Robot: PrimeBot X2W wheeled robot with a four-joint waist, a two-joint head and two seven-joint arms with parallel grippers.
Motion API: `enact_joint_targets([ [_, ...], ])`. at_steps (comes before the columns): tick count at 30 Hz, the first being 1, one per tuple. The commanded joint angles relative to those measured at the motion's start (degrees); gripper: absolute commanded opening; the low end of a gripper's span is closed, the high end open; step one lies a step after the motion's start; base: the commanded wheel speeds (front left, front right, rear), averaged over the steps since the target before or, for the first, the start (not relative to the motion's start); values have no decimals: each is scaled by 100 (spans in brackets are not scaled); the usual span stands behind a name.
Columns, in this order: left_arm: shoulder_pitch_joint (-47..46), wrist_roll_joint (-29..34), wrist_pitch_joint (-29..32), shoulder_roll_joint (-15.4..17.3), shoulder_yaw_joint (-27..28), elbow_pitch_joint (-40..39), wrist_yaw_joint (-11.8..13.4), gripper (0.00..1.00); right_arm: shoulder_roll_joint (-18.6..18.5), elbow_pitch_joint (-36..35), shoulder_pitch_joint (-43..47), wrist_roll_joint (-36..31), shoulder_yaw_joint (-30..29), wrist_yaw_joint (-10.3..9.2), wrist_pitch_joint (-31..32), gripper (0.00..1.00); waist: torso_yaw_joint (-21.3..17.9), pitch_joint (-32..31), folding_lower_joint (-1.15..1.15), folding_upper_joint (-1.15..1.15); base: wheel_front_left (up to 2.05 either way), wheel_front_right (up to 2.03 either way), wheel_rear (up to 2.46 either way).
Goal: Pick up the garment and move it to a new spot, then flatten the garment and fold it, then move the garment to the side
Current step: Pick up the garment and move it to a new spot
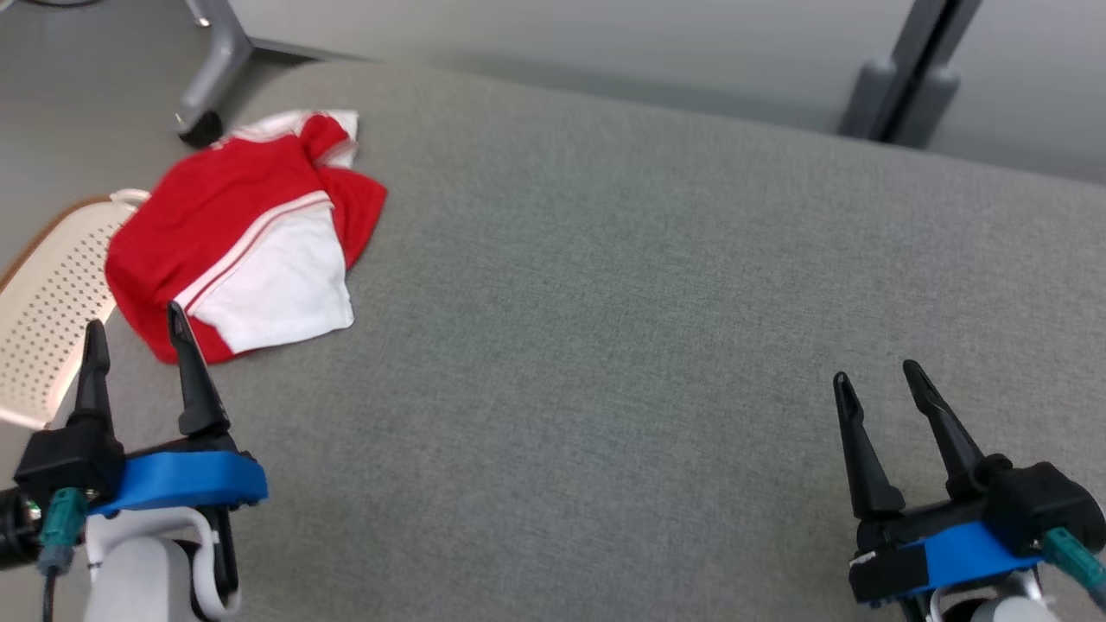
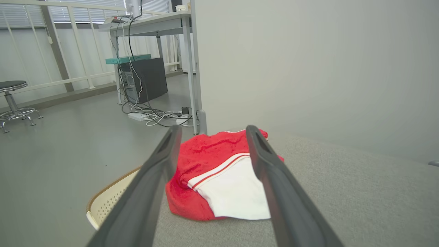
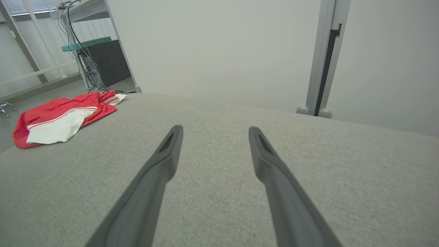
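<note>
Two grippers, both empty, jaws spread wide. We saw the left gripper (image 1: 134, 315) at the near-left of the desk (image 1: 605, 302), fingertips close to the near edge of the garment (image 1: 242, 233); contact was not clear. The right gripper (image 1: 875, 371) sat toward the near-right corner, well apart from it.

The red-and-white garment lay crumpled at the far-left corner. Its left side was at or over the desk's left edge, above a perforated cream panel (image 1: 43, 294); we could not tell how much overhung. By our read, the pick-up was not yet done.

Risks as we judged them:
- A low, sliding approach by the left gripper could shove the cloth off that edge onto the panel or the floor (image 1: 52, 104) instead of pinching it.
- The layers were folded over each other, so a shallow pinch might take only the top one, and the rest would drag.
- Going too deep could catch the desk's fabric along with the cloth.
</note>
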Motion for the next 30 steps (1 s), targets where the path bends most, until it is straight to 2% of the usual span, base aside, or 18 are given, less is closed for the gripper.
enact_joint_targets([
  [1,-154,-11,-3,33,39,23,-10,100,-63,-63,-83,-20,-17,1,9,100,-24,62,-1,-1,0,0,0],
  [9,-1538,-154,-3,445,485,477,51,100,-303,-748,-341,-173,-132,1,232,100,-583,947,-1,-1,0,0,0],
  [14,-2316,-189,-2,789,618,1058,-3,100,-400,-1245,-408,-292,-314,1,337,100,-910,1484,-1,-1,0,0,0],
  [24,-3588,-288,242,1523,714,2710,-116,100,-545,-2172,-424,-326,-596,1,544,100,-1198,2289,-1,-1,0,0,0],
  [30,-4039,-382,881,1801,710,3643,-216,100,-578,-2351,-375,-321,-682,1,616,100,-1256,2454,-1,-1,0,0,0],
])
